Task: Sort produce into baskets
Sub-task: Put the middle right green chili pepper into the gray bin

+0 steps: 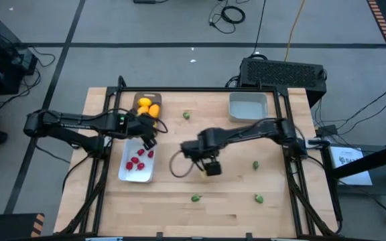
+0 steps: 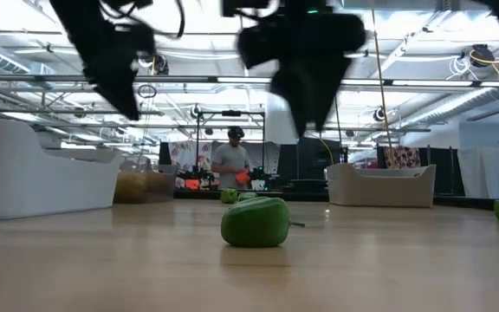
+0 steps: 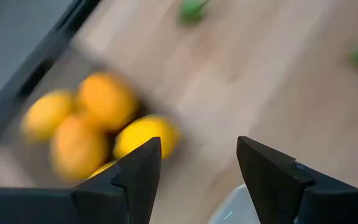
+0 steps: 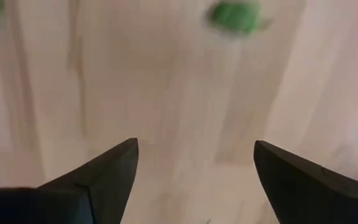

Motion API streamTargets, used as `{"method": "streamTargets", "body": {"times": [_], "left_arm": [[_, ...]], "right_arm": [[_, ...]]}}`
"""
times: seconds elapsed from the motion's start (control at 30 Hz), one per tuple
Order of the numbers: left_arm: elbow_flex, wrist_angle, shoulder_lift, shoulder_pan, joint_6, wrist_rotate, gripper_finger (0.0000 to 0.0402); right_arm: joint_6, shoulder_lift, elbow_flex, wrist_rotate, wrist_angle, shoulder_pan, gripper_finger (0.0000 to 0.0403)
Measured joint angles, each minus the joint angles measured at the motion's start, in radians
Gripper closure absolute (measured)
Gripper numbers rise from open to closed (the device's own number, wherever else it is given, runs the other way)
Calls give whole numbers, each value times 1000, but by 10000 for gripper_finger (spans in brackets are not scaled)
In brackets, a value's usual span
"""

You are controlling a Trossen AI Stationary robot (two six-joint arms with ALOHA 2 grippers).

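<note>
Several yellow-orange lemons [image 1: 148, 107] lie in the grey-brown tray [image 1: 141, 98] at the far left. Several red berries [image 1: 138, 159] lie in the white tray [image 1: 137, 175] in front of it. Green pieces lie on the table: one far [image 1: 187, 115], one right of centre [image 1: 255, 165], two near the front [image 1: 196, 197] [image 1: 259, 198]. The pale grey bin [image 1: 248, 107] stands at the far right. My left gripper [image 1: 150, 139] is open and empty over the white tray's far end; its wrist view shows the lemons [image 3: 98, 121]. My right gripper [image 1: 210, 169] is open and empty above bare table, with a green piece [image 4: 235, 17] ahead of it.
A black box with vents [image 1: 283, 70] stands behind the table's far right corner. Dark frame bars run along the table's far edge and both sides. In the low view a person [image 2: 230, 163] stands far off in the room, behind the nearest green piece [image 2: 255, 223].
</note>
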Motion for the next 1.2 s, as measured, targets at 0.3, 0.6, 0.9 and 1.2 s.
{"method": "streamTargets", "body": {"times": [0.3,0.6,0.9,1.2], "left_arm": [[0,447,115,-140,173,135,183],[0,821,418,-164,339,230,183],[0,990,590,-150,288,234,183],[0,1003,598,-150,284,238,183]], "right_arm": [[265,-439,-624,-1,228,104,93],[600,-802,-1021,7,443,167,93],[896,-886,-1186,56,470,179,93],[1280,-874,-1230,59,467,179,93]]}}
